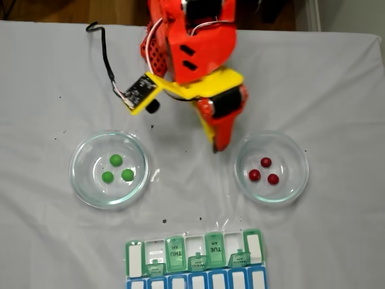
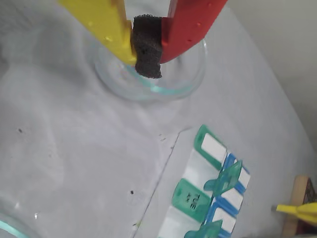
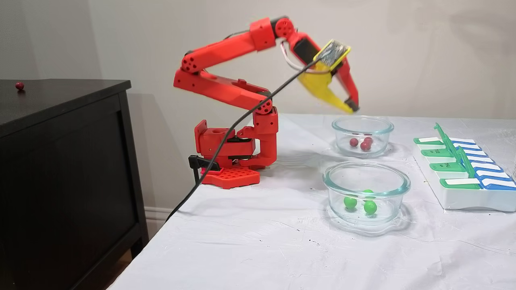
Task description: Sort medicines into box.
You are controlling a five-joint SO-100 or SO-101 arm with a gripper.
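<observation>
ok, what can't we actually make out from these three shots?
- Pill organiser: its lower rows are cut off by the bottom edge in a fixed view; the frame edge also crops it in the wrist view.
- Dish in the wrist view: the claw and its black foam pad cover the middle, so its balls are hidden.
- Lid lettering: too small to read in the side fixed view.
- Red balls: they overlap there, so the count is unclear.

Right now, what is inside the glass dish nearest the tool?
Three dark red balls lie in that glass dish, uncovered in both fixed views. In the wrist view the tool and its foam pad hide them.
</observation>
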